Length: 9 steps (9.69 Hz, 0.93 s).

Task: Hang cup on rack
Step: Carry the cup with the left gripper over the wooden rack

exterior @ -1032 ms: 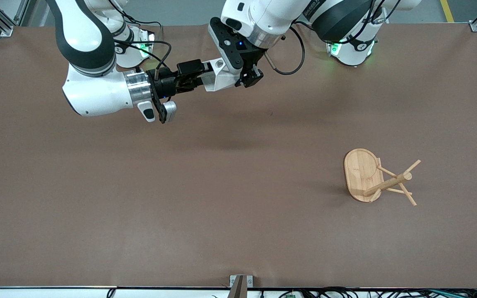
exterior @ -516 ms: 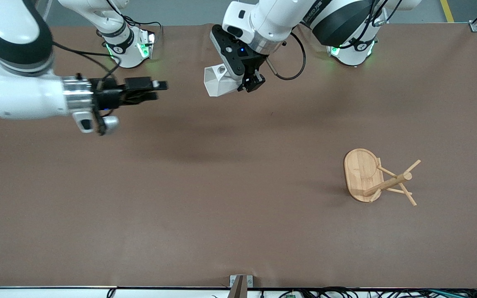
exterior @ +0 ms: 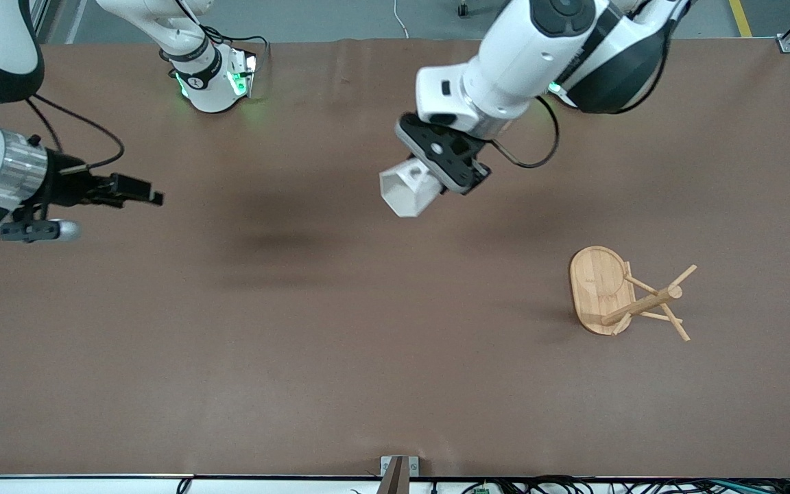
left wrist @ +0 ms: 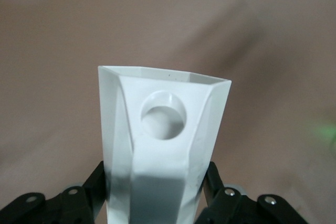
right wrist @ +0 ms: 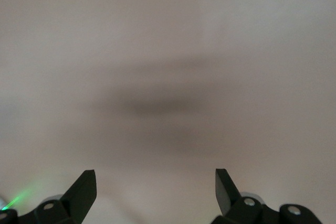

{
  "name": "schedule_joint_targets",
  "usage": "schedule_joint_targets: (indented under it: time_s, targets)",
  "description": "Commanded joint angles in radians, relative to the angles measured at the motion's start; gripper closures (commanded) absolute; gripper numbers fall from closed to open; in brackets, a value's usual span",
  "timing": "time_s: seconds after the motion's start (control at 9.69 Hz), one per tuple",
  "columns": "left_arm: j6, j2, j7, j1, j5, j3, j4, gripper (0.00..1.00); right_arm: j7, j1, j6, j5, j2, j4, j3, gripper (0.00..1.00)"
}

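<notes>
My left gripper [exterior: 436, 180] is shut on the white faceted cup [exterior: 405, 191] and holds it in the air over the middle of the table. In the left wrist view the cup [left wrist: 163, 150] fills the space between the black fingers [left wrist: 92, 187], its side with the round hole facing the camera. The bamboo rack [exterior: 625, 295] stands on the table toward the left arm's end, its oval base [exterior: 597, 285] flat and thin pegs sticking out from the post. My right gripper [exterior: 141, 195] is open and empty above the table at the right arm's end; it also shows in the right wrist view [right wrist: 155, 182].
The brown table [exterior: 367, 343] holds only the rack. Both arm bases stand along the table's top edge. A small metal bracket [exterior: 398, 466] sits at the table's edge nearest the front camera.
My right gripper let go of the cup and drew back toward the right arm's end. My left gripper, holding the cup, carried it away from the bases and toward the rack.
</notes>
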State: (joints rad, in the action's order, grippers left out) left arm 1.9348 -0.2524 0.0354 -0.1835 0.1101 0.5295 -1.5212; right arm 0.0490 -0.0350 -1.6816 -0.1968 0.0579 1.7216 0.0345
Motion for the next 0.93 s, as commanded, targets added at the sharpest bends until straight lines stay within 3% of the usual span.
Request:
schedule_joint_targets:
  time_s: [0.0,0.1,0.31,0.52,0.62,0.83]
  targets:
    - [0.010,-0.031,0.148,0.045,-0.049,0.006,-0.022,1.00,0.026,0.004,-0.053,0.188,-0.012,-0.075,-0.021,0.00]
    - [0.007,-0.047,0.159,0.076,-0.049,0.007,-0.027,1.00,0.011,0.015,-0.035,0.191,-0.019,-0.098,-0.065,0.00]
    - [0.013,-0.036,0.159,0.134,-0.049,0.004,-0.107,0.99,0.026,0.021,0.086,0.201,-0.059,-0.149,-0.073,0.00]
    - [0.032,-0.008,0.056,0.153,-0.067,-0.086,-0.201,0.99,0.011,0.001,0.252,0.201,-0.061,-0.290,-0.112,0.00]
    - [0.042,-0.008,-0.033,0.157,-0.067,-0.126,-0.221,0.99,0.012,0.003,0.313,0.194,-0.067,-0.316,-0.117,0.00]
    - [0.043,0.008,-0.225,0.153,-0.066,-0.225,-0.266,0.99,0.014,0.001,0.303,0.203,-0.089,-0.303,-0.117,0.00]
